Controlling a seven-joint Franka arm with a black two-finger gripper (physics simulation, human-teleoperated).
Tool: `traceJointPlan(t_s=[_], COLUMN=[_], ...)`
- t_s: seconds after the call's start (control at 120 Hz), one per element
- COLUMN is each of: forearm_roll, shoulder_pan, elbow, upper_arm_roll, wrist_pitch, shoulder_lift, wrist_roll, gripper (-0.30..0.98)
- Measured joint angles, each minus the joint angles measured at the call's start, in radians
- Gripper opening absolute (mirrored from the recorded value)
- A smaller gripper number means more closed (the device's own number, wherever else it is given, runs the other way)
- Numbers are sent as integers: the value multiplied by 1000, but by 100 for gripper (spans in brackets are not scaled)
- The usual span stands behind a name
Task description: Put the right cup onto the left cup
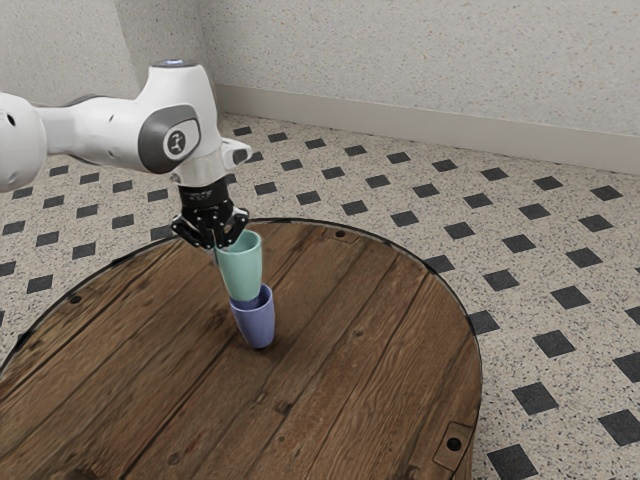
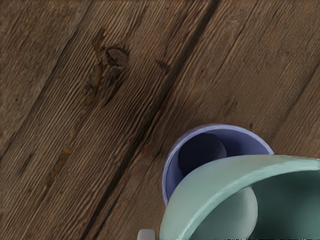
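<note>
My gripper (image 1: 216,248) is at the near-left rim of the green cup (image 1: 241,268), its fingers shut on the cup's wall. Upright or nearly so, the green cup is above the purple cup (image 1: 255,322), its lower end at the purple cup's mouth; how deep it reaches inside is hidden. The purple cup stands on the table. From the hand, the green cup (image 2: 200,187) overlaps part of the purple cup (image 2: 169,177), whose dark inside partly shows. A grey fingertip (image 2: 147,234) is beside the green cup's outer wall.
The round wooden table (image 1: 370,350) has bare planks around the cups and a dark metal rim. Beyond it lie the speckled floor (image 1: 520,310) with dark squares and a pale wall (image 1: 430,70).
</note>
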Motion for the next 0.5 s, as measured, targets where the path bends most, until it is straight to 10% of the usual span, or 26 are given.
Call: traceJointPlan(t_s=[0.5], forearm_roll=[-23], shoulder_pan=[6], elbow=[22], upper_arm_roll=[0], wrist_pitch=[33], shoulder_lift=[67], wrist_roll=[25], gripper=[-10])
